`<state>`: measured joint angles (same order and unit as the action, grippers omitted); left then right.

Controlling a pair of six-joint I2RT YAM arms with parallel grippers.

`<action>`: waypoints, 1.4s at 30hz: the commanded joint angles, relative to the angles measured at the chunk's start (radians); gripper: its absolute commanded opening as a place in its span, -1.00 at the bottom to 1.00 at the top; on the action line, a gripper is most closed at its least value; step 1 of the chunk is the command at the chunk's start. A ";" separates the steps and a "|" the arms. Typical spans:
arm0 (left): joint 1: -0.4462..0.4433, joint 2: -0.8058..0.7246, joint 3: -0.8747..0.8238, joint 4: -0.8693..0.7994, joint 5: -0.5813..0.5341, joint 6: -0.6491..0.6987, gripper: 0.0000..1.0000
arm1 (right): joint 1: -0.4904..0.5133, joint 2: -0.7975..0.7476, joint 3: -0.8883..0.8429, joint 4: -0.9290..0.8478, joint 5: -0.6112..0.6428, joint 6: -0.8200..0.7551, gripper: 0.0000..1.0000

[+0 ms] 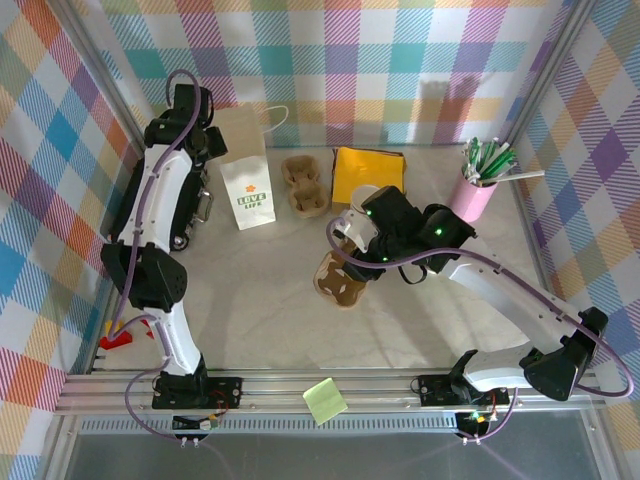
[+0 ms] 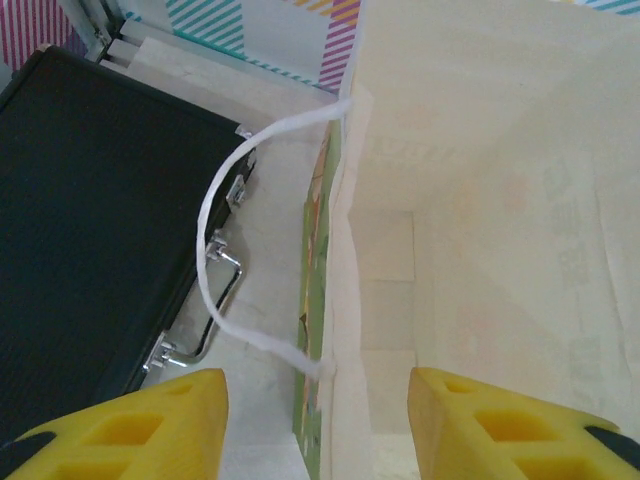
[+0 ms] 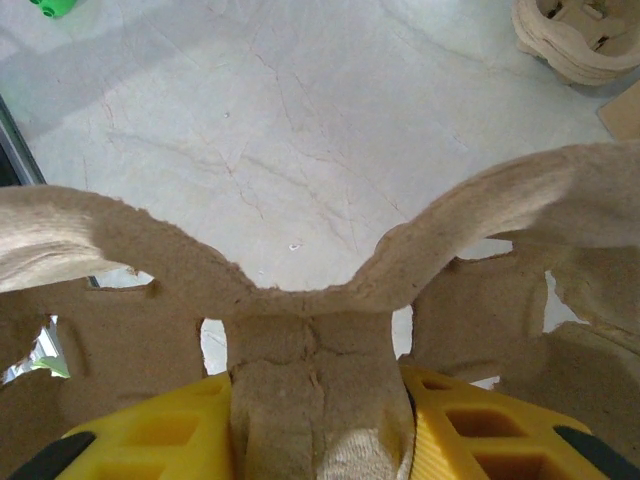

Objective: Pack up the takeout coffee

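A white paper bag point(image 1: 247, 188) with green lettering stands open at the back left. My left gripper point(image 1: 220, 140) hangs over its left rim. In the left wrist view that gripper point(image 2: 320, 430) is open, and the bag's wall point(image 2: 345, 300) and white handle point(image 2: 215, 230) lie between its yellow fingers, untouched. My right gripper point(image 1: 352, 255) is at mid-table, shut on the centre post of a brown cardboard cup carrier point(image 1: 340, 280). The post point(image 3: 315, 400) is pinched between the right gripper's point(image 3: 320, 445) pads. A pale rounded shape point(image 1: 361, 195) peeks out behind my right wrist; I cannot tell whether it is the takeout coffee.
More cup carriers point(image 1: 305, 185) are stacked beside the bag, with a yellow sheet point(image 1: 370, 172) to their right. A pink cup of straws point(image 1: 475, 190) stands at the back right. A black case point(image 2: 100, 200) with a metal handle lies left of the bag. Plaid walls enclose the table.
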<state>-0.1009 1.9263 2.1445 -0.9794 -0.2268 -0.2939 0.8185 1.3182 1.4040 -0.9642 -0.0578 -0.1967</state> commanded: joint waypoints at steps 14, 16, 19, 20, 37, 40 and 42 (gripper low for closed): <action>0.009 0.074 0.103 -0.077 0.050 0.036 -0.98 | 0.005 -0.073 0.038 -0.067 -0.022 -0.018 -0.22; 0.009 0.041 0.072 -0.077 0.082 0.026 -1.00 | 0.005 -0.076 0.051 -0.078 -0.022 -0.018 -0.22; 0.006 -0.025 0.000 -0.081 0.138 0.000 -1.00 | 0.005 -0.084 0.072 -0.092 -0.024 -0.018 -0.22; 0.005 -0.049 -0.024 -0.081 0.157 -0.012 -1.00 | 0.005 -0.088 0.077 -0.093 -0.021 -0.017 -0.23; -0.295 -0.530 -0.511 -0.098 0.219 -0.161 -1.00 | 0.005 -0.097 0.257 -0.200 0.003 -0.005 -0.21; -0.353 -0.594 -0.558 -0.097 0.223 -0.191 -1.00 | 0.005 -0.069 0.328 -0.231 -0.017 0.007 -0.22; -0.378 -0.643 -0.602 -0.071 0.243 -0.213 -1.00 | 0.005 -0.044 0.385 -0.255 -0.040 0.011 -0.21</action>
<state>-0.4519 1.3430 1.5841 -1.0454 -0.0086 -0.4576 0.8185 1.2472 1.7233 -1.1740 -0.0540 -0.1978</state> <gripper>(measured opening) 0.048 0.393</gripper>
